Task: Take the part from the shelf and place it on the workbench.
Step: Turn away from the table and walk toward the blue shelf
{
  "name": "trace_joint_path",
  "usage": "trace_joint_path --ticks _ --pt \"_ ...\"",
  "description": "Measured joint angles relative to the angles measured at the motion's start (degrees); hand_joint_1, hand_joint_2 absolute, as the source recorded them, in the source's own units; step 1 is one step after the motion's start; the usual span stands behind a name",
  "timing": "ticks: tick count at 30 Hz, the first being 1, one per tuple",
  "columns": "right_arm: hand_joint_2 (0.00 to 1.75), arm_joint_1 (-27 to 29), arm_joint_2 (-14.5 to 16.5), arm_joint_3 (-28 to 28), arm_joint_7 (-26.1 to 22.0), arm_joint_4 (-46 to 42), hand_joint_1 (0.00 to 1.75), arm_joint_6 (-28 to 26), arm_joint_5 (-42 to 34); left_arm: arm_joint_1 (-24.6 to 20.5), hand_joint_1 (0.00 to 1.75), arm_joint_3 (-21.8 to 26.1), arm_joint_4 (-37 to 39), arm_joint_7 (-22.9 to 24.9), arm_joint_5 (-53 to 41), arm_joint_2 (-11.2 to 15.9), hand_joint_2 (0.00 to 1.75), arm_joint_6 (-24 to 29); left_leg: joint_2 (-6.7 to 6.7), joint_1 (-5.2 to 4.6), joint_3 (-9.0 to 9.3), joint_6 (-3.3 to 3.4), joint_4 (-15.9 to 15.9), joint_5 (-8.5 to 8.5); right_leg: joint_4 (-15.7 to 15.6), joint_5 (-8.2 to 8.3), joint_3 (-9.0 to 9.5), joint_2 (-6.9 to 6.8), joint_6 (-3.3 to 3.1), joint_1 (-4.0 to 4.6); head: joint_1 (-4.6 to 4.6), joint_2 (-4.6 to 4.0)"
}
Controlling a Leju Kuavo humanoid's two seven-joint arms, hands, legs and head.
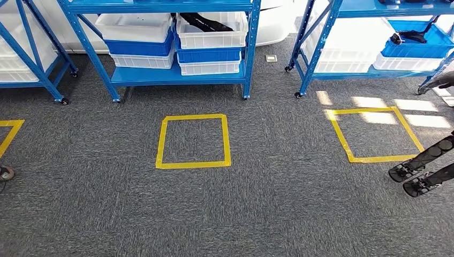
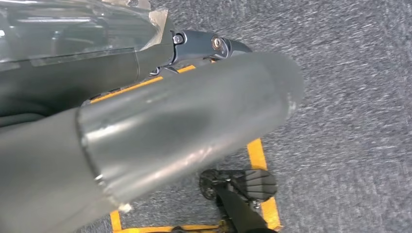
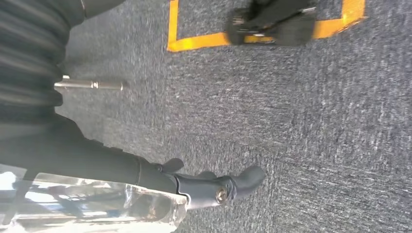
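**Both hands hang low, and the part is in its bin**

Now the left hand [image 2: 194, 121] is seen hanging down over the grey carpet floor [image 2: 350, 121]. Its fingers [image 2: 214, 44] are held out straight and a little apart from the thick thumb. Nothing is held between them. A strip of yellow tape [image 2: 257, 155] is seen on the floor just past these fingers.

The right hand [image 3: 194, 187] is hung low over the same floor too. Its fingers [image 3: 243, 179] are bent a little and left loose. Nothing is pinched by them, and nothing is touched by them. More yellow tape [image 3: 194, 42] is laid on the floor, well apart from these fingers.

From the head view, a black part [image 1: 206, 22] is seen lying in a white bin [image 1: 211, 37]. The bin is stacked on other bins on a blue shelf [image 1: 176, 75]. All of this is far ahead of both sets of fingers, across the carpet. A yellow tape square [image 1: 194, 142] is stuck to the floor between the fingers and that shelf.

A second black part [image 1: 412, 36] is laid in a blue bin [image 1: 417, 48] on another blue shelf [image 1: 316, 53], off toward the side of the right fingers and also well apart from them. Which of the two parts is the one to be taken cannot be told.
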Motion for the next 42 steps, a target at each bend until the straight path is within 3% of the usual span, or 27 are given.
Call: trace_joint_path --ticks 2,3,4,6,7,8,10,13,15,17,18,19,21,23,24,26,28,29,31,33,34,35,37,38,39,40,42 --pt "1.75 0.5 0.0 0.0 0.2 0.0 0.00 0.0 -0.1 0.2 0.00 0.0 0.0 0.0 0.0 -0.1 0.00 0.0 -0.39 0.04 2.49 -0.24 -0.2 -2.10 -1.2 -5.00 -3.78 -0.11 -0.46 -0.31 0.05 0.00" --pt "1.75 0.8 0.0 0.0 0.2 0.0 0.00 0.0 -0.1 0.3 0.00 0.0 0.0 0.0 0.0 -0.1 0.00 0.0 -0.57 0.10 3.77 -0.42 -0.2 -3.21 -3.2 -5.96 -5.06 -0.23 -0.20 -0.53 0.06 0.00" --pt "1.75 1.1 0.0 0.0 0.3 0.0 0.00 0.0 -0.1 0.5 0.00 0.0 0.0 0.0 0.0 -0.1 0.00 -0.1 -0.70 0.15 5.03 -0.63 -0.2 -4.38 -6.1 -4.76 -5.99 -0.45 0.55 -0.74 0.09 0.01" --pt "1.75 1.6 0.0 0.0 0.3 0.1 0.00 0.0 -0.1 0.8 0.00 0.0 0.1 0.0 0.0 -0.2 0.00 -0.1 -0.79 0.29 7.72 -1.16 -0.6 -6.77 -11.3 3.91 -6.10 -1.40 2.48 -0.80 -0.06 0.01" --pt "1.75 1.7 -0.1 0.0 0.3 0.1 0.00 0.0 -0.1 0.9 0.00 0.0 0.1 0.1 0.0 -0.2 0.00 -0.1 -0.80 0.43 9.36 -1.59 -1.3 -7.96 -12.9 7.70 -5.05 -1.91 2.82 -0.39 -0.09 0.01" --pt "1.75 1.7 -0.1 0.0 0.4 0.1 0.00 0.0 -0.1 0.9 0.00 0.1 0.1 0.1 0.0 -0.2 0.00 -0.1 -0.74 0.55 11.23 -2.08 -1.7 -8.40 -14.0 9.84 -3.72 -2.10 2.25 0.02 -0.13 0.01" --pt "1.75 0.9 -0.3 0.0 0.4 -0.1 0.00 0.0 -0.1 0.2 0.00 0.1 0.0 0.0 0.0 -0.4 0.00 -0.1 -0.51 0.70 12.96 -2.98 0.0 -7.13 -15.2 8.48 -0.56 -1.67 -0.22 0.31 0.09 -0.01" --pt "1.75 -0.5 -0.3 0.0 0.4 -0.2 0.00 0.0 -0.1 -1.5 0.00 0.1 -0.1 0.0 0.0 -0.5 0.00 -0.1 0.06 0.79 8.30 -3.21 10.0 -4.68 -16.0 5.97 3.20 -0.90 -2.40 -0.62 -0.37 -0.02" --pt "1.75 -0.5 -0.3 0.0 0.4 -0.3 0.00 0.0 -0.1 -1.7 0.00 0.1 -0.1 0.0 -0.1 -0.4 0.00 -0.1 0.16 0.91 3.50 -3.36 14.6 -8.36 -16.2 4.00 5.20 -0.69 -2.85 -0.80 -0.58 -0.01" --pt "1.75 0.0 -0.1 0.0 0.4 -0.3 0.00 0.0 -0.1 -1.0 0.00 0.3 -0.1 0.1 -0.1 -0.2 0.00 -0.1 0.19 1.04 -1.04 -3.94 14.9 -14.42 -16.4 1.79 7.88 -0.25 -2.47 -1.27 -0.48 -0.01" --pt "1.75 0.3 0.0 0.0 0.4 -0.3 0.00 0.0 -0.1 -0.6 0.00 0.4 -0.1 0.1 -0.1 -0.1 0.00 -0.1 0.21 1.18 -2.93 -4.38 13.6 -16.03 -16.5 0.65 9.32 0.00 -2.11 -1.65 -0.48 -0.01" --pt "1.75 0.6 0.2 0.0 0.4 -0.3 0.00 0.0 -0.1 -0.2 0.00 0.5 -0.1 0.1 -0.1 0.0 0.00 -0.1 0.43 1.34 -4.39 -4.92 12.1 -15.38 -16.5 -0.50 10.75 0.21 -1.66 -2.11 -0.48 -0.01" --pt "1.75 1.0 0.1 0.0 0.4 -0.3 0.00 0.0 -0.1 0.5 0.00 0.5 0.1 0.1 -0.1 -0.1 0.00 -0.2 1.60 1.74 -5.92 -5.88 9.2 -7.56 -16.5 -2.77 13.30 0.37 -0.55 -2.45 -1.00 0.00" --pt "1.75 0.8 -0.1 0.0 0.4 -0.4 0.00 0.0 -0.2 0.3 0.00 0.5 0.3 0.2 -0.2 -0.1 0.00 -0.3 2.54 1.77 -5.47 -5.18 8.1 -1.61 -17.4 -4.32 15.47 0.07 0.76 -1.73 -1.53 0.01" --pt "1.75 0.4 -0.1 0.0 0.4 -0.4 0.00 0.0 -0.2 -0.2 0.00 0.6 0.3 0.2 -0.2 -0.2 0.00 -0.3 2.60 1.66 -5.17 -4.26 7.8 -1.76 -17.5 -4.19 16.38 -0.06 1.47 -1.52 -1.66 0.01" --pt "1.75 -0.5 -0.2 0.0 0.4 -0.6 0.00 0.0 -0.2 -1.0 0.00 0.6 0.0 0.1 -0.3 -0.2 0.00 -0.3 1.89 1.53 -3.33 -2.73 6.7 -2.51 -14.0 -1.61 14.72 -0.23 2.97 -1.39 -1.04 0.01" --pt "1.75 -1.0 -0.2 0.0 0.4 -0.7 0.00 0.0 -0.2 -1.2 0.00 0.6 -0.1 0.1 -0.5 -0.2 0.00 -0.3 1.29 1.33 -0.32 -1.77 4.4 -3.40 -5.4 1.45 8.43 -0.45 3.57 -1.57 -0.42 0.01" --pt "1.75 -0.8 -0.1 0.0 0.3 -0.7 0.00 0.0 -0.2 -1.0 0.00 0.6 -0.1 0.1 -0.6 -0.2 0.00 -0.3 1.12 1.16 1.56 -1.44 3.0 -3.90 -1.5 1.60 4.67 -0.59 3.21 -1.49 -0.11 0.01" --pt "1.75 -0.1 -0.1 0.0 0.3 -0.6 0.00 0.0 -0.2 -0.4 0.00 0.6 -0.1 0.1 -0.6 -0.1 0.00 -0.3 0.52 0.61 6.11 -1.08 -0.6 -4.80 1.5 -1.38 -2.01 -0.74 1.71 -0.98 0.09 0.02" --pt "1.75 0.9 0.1 0.0 0.4 -0.6 0.00 0.0 -0.2 0.2 0.00 0.6 -0.1 0.1 -0.6 -0.1 0.00 -0.3 -0.13 -0.23 11.64 -0.82 -4.9 -5.65 -1.0 -3.98 -6.63 -0.74 0.54 -0.15 0.19 0.02" --pt "1.75 1.3 0.1 0.0 0.4 -0.5 0.00 0.0 -0.2 0.5 0.00 0.6 -0.1 0.1 -0.6 -0.2 0.00 -0.3 -0.33 -0.76 14.58 -0.69 -7.1 -6.13 -4.0 -2.99 -8.23 -0.68 0.23 0.45 0.25 0.02" --pt "1.75 1.7 0.1 0.0 0.4 -0.5 0.00 0.0 -0.2 0.8 0.00 0.6 0.0 0.1 -0.6 -0.2 0.00 -0.3 -0.42 -1.25 17.31 -0.54 -9.3 -6.70 -8.1 0.84 -9.39 -0.59 0.09 1.14 0.31 0.02" --pt "1.75 2.3 0.0 0.0 0.4 -0.4 0.00 0.0 -0.1 1.1 0.00 0.6 0.2 0.1 -0.6 -0.3 0.00 -0.2 -0.63 -2.04 22.34 -0.33 -12.9 -8.55 -16.7 13.11 -10.15 -0.50 -0.25 2.66 -0.16 0.01" --pt "1.75 2.4 -0.1 0.0 0.4 -0.4 0.00 0.0 -0.2 1.1 0.00 0.6 0.3 0.2 -0.7 -0.3 0.00 -0.2 -0.82 -2.17 24.70 -0.20 -14.5 -9.64 -18.7 17.69 -9.86 -0.42 -0.85 3.33 -0.42 0.01" --pt "1.75 2.4 -0.1 0.0 0.4 -0.4 0.00 -0.1 -0.1 0.9 0.00 0.6 0.3 0.2 -0.7 -0.3 0.00 -0.2 -1.02 -2.22 26.74 -0.09 -15.1 -10.27 -19.2 19.45 -9.34 -0.31 -1.81 3.71 -0.69 0.01" --pt "1.75 2.0 0.0 0.0 0.4 -0.4 0.00 -0.1 -0.1 0.4 0.00 0.6 0.2 0.2 -0.7 -0.3 0.00 -0.1 -1.12 -2.18 27.82 -0.08 -14.5 -10.05 -18.1 18.63 -8.56 -0.09 -3.09 3.87 -0.65 0.00" --pt "1.75 0.8 0.1 0.0 0.4 -0.5 0.00 -0.2 -0.1 -0.6 0.00 0.6 -0.1 0.1 -0.7 -0.2 0.00 -0.1 -0.78 -1.98 25.75 -0.20 -6.6 -8.17 -17.2 15.71 -6.41 0.21 -5.07 3.48 -0.42 -0.01"
